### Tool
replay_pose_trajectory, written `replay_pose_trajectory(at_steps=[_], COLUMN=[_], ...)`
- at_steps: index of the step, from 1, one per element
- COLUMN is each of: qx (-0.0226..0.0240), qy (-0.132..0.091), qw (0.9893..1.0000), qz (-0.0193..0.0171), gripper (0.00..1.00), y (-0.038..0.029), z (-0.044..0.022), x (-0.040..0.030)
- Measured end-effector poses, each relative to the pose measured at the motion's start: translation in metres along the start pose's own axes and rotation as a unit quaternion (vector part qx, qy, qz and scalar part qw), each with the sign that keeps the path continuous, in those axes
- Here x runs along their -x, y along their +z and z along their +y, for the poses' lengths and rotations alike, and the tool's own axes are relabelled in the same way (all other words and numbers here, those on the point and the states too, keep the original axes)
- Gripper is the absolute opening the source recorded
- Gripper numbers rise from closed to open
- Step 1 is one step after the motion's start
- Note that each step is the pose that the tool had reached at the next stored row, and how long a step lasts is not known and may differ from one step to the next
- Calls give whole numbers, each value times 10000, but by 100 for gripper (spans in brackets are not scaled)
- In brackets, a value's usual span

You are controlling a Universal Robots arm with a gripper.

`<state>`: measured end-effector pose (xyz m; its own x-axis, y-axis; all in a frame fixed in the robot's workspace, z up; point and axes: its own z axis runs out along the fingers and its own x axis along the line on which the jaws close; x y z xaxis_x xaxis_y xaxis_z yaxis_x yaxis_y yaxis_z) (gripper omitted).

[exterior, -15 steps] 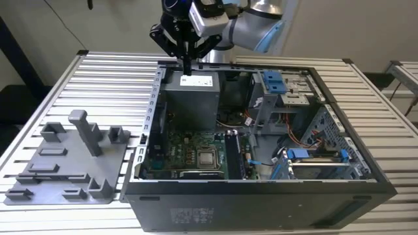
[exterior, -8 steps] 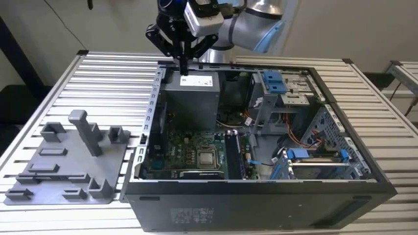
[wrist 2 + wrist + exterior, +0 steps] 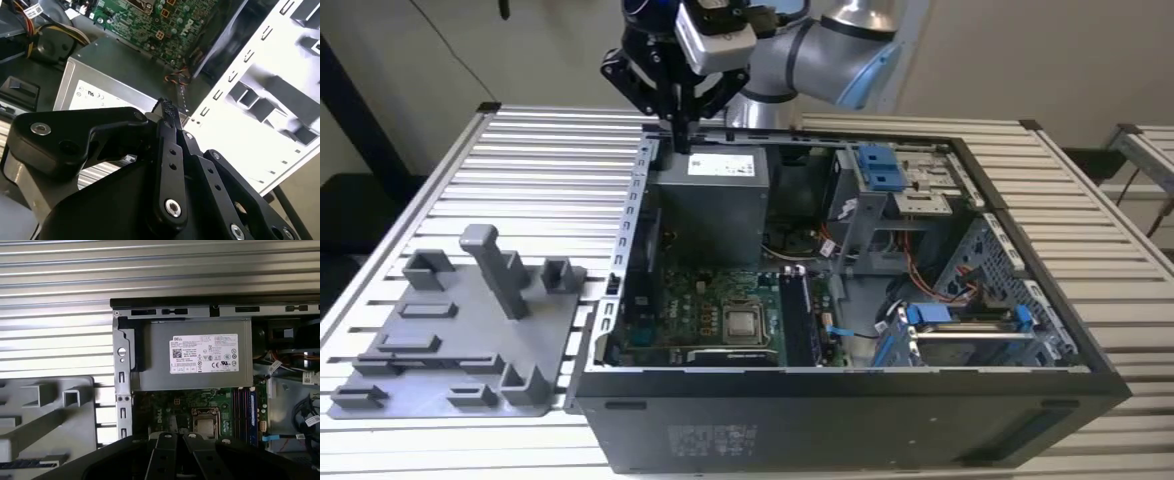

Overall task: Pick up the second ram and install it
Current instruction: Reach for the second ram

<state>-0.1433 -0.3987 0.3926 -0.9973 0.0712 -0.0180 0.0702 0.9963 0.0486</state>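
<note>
My gripper (image 3: 680,138) hangs over the back left corner of the open computer case (image 3: 854,400), above the power supply (image 3: 200,360). Its black fingers (image 3: 170,150) are pressed together and nothing shows between them. A thin dark strip (image 3: 32,463) lies in the grey fixture tray (image 3: 454,340) at the exterior view's left. It may be the second ram, but I cannot tell for sure. Dark memory sticks (image 3: 243,410) stand in the motherboard's slots (image 3: 798,318) beside the processor socket (image 3: 744,322).
The case lies on its side on a slatted metal table (image 3: 534,170). The tray's tall post (image 3: 494,268) and several smaller posts rise to the left of the case. Inside the case, blue drive brackets (image 3: 881,165) and loose cables (image 3: 927,285) sit on the exterior view's right.
</note>
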Motion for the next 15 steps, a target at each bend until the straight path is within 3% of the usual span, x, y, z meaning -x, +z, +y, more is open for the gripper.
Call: replay_pose_trajectory(at_steps=[15], qx=[-1], qy=[1], qw=[10000], qz=[15], gripper=[11], y=[-6], z=[-20], x=[-283])
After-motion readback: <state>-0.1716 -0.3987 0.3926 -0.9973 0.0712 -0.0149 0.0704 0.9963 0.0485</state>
